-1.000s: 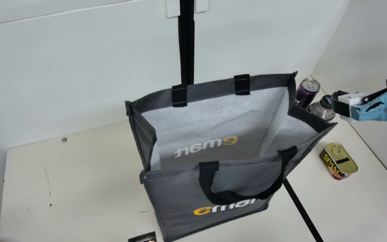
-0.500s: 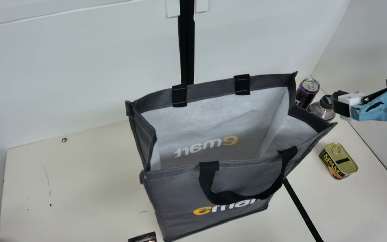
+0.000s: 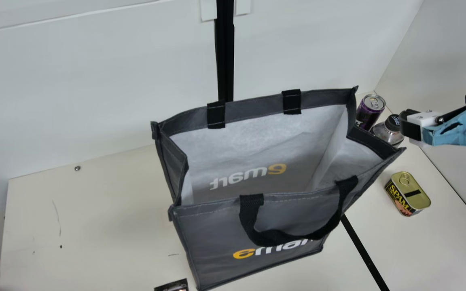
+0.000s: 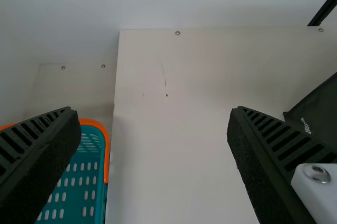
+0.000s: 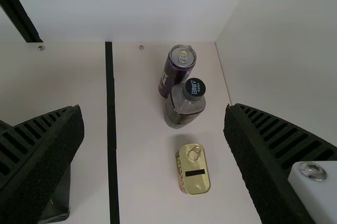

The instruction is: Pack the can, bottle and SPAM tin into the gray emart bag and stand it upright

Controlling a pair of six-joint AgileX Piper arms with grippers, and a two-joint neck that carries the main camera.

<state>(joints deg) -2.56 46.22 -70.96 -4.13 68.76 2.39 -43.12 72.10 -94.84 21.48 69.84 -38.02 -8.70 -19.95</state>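
Can point(image 5: 175, 71), bottle point(image 5: 181, 110) and SPAM tin point(image 5: 192, 162) stand right of the upright gray bag point(image 3: 217, 234); we have our left hand point(image 4: 152, 112) and right hand point(image 5: 154, 109) spread. Gripping the bottle, we could topple the neighbouring can, and a low carry could snag and tip the bag.

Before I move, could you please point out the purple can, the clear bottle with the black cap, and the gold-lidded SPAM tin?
Purple can point(image 5: 176, 71): right wrist view, its side.
Clear bottle point(image 3: 392, 122): main view, its black cap.
Gold-lidded SPAM tin point(image 3: 415, 198): main view, its lid.
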